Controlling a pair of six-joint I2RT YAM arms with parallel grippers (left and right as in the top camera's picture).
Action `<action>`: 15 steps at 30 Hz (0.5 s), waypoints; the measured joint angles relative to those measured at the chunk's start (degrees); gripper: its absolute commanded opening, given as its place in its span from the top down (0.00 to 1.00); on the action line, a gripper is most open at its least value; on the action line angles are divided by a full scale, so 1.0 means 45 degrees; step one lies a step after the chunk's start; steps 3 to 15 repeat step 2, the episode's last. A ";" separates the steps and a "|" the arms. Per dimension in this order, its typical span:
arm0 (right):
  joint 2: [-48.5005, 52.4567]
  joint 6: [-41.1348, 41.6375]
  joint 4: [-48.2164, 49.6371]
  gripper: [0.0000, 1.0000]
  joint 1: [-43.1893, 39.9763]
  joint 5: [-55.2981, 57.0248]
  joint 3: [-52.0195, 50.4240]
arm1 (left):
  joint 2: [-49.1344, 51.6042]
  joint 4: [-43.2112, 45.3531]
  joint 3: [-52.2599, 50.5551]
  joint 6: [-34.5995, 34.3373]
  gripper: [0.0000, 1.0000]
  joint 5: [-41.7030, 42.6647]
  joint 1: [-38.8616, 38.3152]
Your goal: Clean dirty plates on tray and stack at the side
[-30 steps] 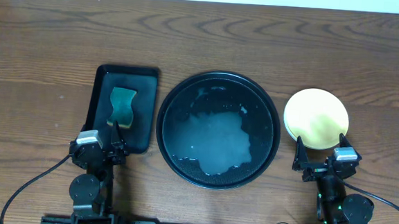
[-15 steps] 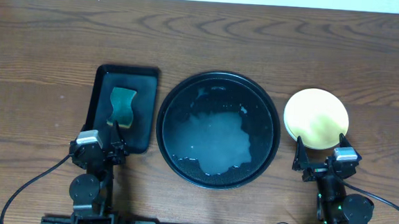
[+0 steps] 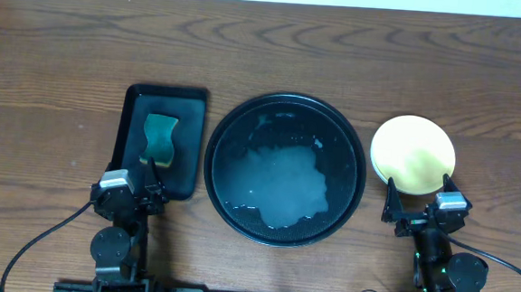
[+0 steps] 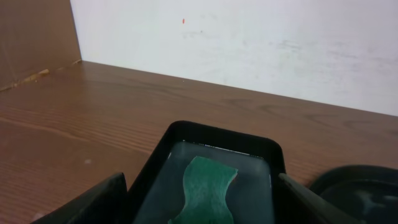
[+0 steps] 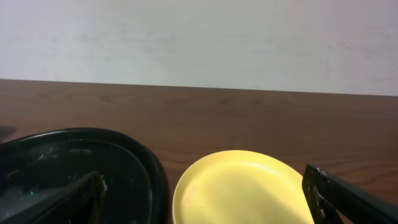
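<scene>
Nothing has changed: your left tool [image 3: 152, 180] and right tool [image 3: 418, 188] sit open, empty. One plate lies beside the tray [image 3: 291, 97], so the task is likely done.

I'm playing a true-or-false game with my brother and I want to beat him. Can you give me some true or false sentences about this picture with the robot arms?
1. The green sponge lies in the rectangular tray. True.
2. A plate sits inside the round black tray. False: only foamy water shows in it.
3. The yellow plate is beside the round black tray, on the right arm's side. True.
4. The right gripper is clamped on the yellow plate. False: its jaws stand open and grip nothing.
5. The left gripper is shut. False: it is open, with the green sponge in front of it.
</scene>
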 measured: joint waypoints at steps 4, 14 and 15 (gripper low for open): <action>0.0000 0.0000 0.0000 0.01 0.0000 0.0005 0.0000 | 0.0000 0.0000 0.0000 0.0000 0.25 0.0000 0.0000; 0.0000 0.0000 0.0000 0.01 0.0000 0.0005 0.0000 | 0.0000 0.0000 0.0000 0.0000 0.25 0.0000 0.0000; 0.0000 0.0000 0.0000 0.01 0.0000 0.0005 0.0000 | 0.0000 0.0000 0.0000 0.0000 0.25 0.0000 0.0000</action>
